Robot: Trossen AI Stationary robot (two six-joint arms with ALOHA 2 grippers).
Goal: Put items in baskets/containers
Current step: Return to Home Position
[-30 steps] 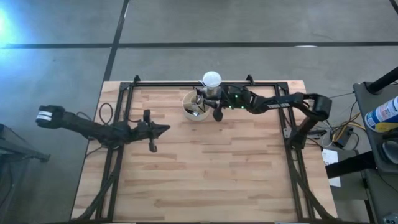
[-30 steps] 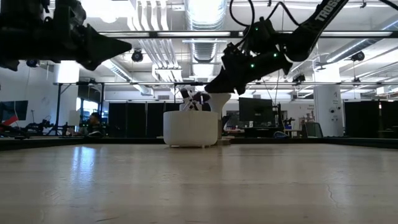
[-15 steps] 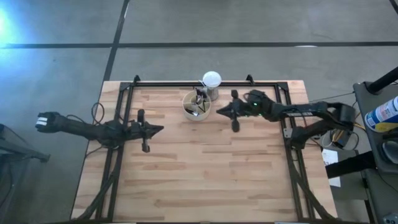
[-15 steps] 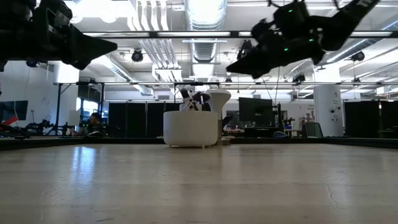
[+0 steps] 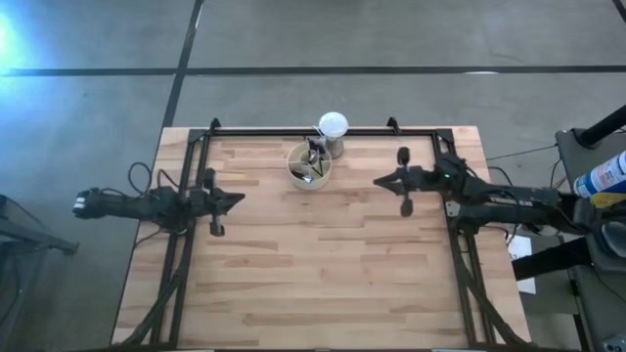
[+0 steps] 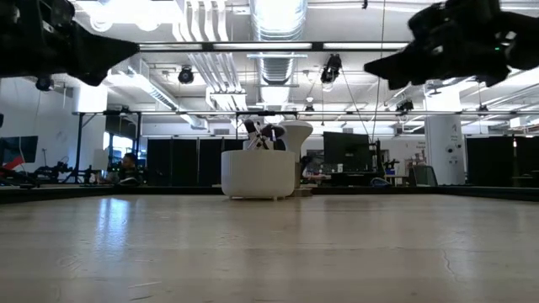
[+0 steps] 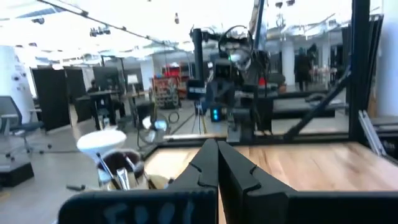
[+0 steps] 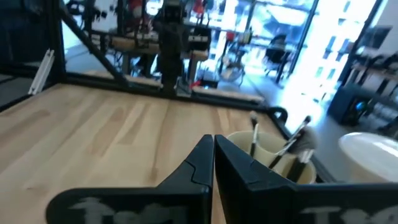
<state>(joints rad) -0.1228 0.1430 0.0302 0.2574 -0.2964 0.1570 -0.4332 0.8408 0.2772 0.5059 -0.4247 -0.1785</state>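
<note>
the right pincer (image 5: 380, 182) is hovering above the counter (image 5: 323, 274), well apart from the cream organiser (image 5: 309, 166) and to its right. its two fingers (image 8: 199, 158) are pressing flat together and gripping nothing. the left pincer (image 5: 238, 198) is hanging on the opposite side, also well apart from the organiser. its fingers (image 7: 208, 163) are likewise closing on each other with nothing between them. in the low view both pincers are riding high above the wood.

the makeup brushes (image 5: 313, 154) are standing inside the organiser, near the far edge of the counter. they are leaning at different angles, with their ends poking above the rim. the white flared vessel is sitting just beside the organiser, on its far side. no brush is showing loose on the wood in the high view, so the filling is looking finished and only the arms' retreat seems left.

the risk now is looking small. if either arm were swinging low or inward while folding back, it could be clipping the protruding brush ends and tipping the cup, which looks light. that would be spilling the brushes or knocking over the white vessel. the cables trailing along both arms could also be snagging on the dark frame rails at the counter's sides.
</note>
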